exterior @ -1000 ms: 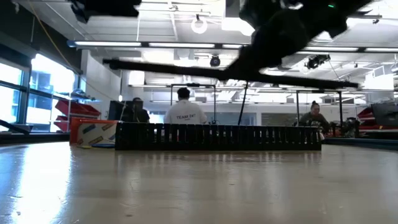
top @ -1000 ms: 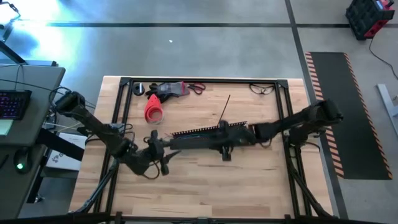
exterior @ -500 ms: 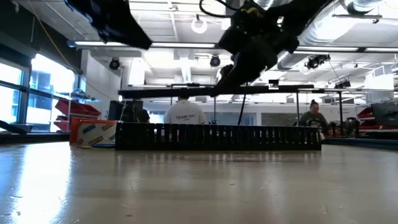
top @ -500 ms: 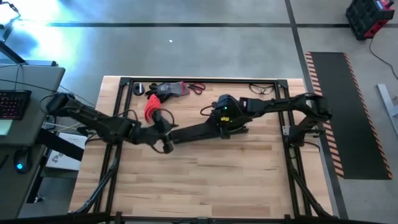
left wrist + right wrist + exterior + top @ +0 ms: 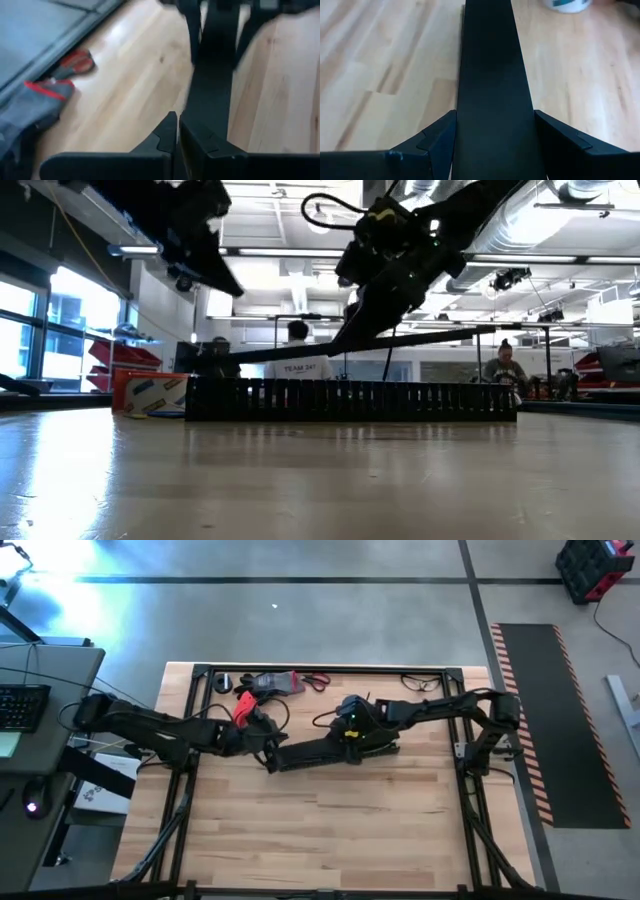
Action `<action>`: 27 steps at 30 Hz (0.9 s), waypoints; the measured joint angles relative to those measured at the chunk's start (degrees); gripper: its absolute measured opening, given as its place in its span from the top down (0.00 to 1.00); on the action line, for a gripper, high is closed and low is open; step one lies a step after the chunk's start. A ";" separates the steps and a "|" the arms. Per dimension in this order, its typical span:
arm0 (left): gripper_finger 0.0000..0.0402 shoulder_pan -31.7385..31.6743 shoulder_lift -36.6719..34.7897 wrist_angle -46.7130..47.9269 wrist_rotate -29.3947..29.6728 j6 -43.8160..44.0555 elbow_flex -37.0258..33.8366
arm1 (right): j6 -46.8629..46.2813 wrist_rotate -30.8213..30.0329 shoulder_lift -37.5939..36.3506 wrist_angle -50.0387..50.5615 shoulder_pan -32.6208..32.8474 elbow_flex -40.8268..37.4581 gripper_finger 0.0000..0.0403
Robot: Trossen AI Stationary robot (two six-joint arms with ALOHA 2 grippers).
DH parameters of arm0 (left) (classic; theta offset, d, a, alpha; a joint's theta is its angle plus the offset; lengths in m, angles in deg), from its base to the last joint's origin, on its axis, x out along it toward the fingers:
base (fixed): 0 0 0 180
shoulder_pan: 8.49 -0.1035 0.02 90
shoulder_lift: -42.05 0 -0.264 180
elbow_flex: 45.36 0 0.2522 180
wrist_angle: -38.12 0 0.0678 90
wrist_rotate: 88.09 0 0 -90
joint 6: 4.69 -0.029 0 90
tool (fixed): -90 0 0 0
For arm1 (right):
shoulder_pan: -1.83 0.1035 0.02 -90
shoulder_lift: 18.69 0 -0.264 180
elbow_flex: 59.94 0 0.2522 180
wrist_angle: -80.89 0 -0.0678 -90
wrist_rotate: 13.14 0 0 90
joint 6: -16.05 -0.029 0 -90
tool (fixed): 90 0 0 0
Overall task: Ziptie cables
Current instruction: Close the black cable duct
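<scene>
Overhead, the right gripper [image 5: 492, 145] clamps a flat black bar [image 5: 490, 75] between wide-set fingers, above the comb-toothed channel [image 5: 350, 400]. Left gripper [image 5: 176, 137] is pressed closed, empty. The cables are discernible.

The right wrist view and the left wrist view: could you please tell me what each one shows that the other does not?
Only the right wrist view shows the right gripper with its fingers on either side of a flat black bar, gripping it, plus a white and teal thing at the edge. Only the left wrist view shows the left gripper shut, red handles and a grey and red glove by the table frame. Both show the wooden table.
</scene>
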 joint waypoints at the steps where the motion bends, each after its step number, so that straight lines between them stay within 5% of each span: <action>1: 1.00 -0.47 0.00 -0.30 -1.14 0.05 -0.88 | 0.01 -0.24 0.24 -0.32 -0.10 0.00 0.47; 5: 1.00 -1.94 -0.37 -4.06 -6.33 1.48 -5.61 | 0.01 -0.64 0.39 -0.38 -0.18 0.00 0.47; 12: 1.00 -2.85 -0.37 -14.15 -7.26 2.00 -11.72 | -0.46 -0.45 -0.03 1.36 -0.61 0.00 0.47; 23: 1.00 -3.81 -0.35 -14.76 -7.15 1.59 -12.24 | -1.53 -0.21 0.17 1.30 -0.53 -0.02 0.47; 27: 1.00 -3.81 -0.35 -14.75 -7.40 1.68 -12.24 | -0.85 4.43 0.17 0.18 -0.55 0.00 0.47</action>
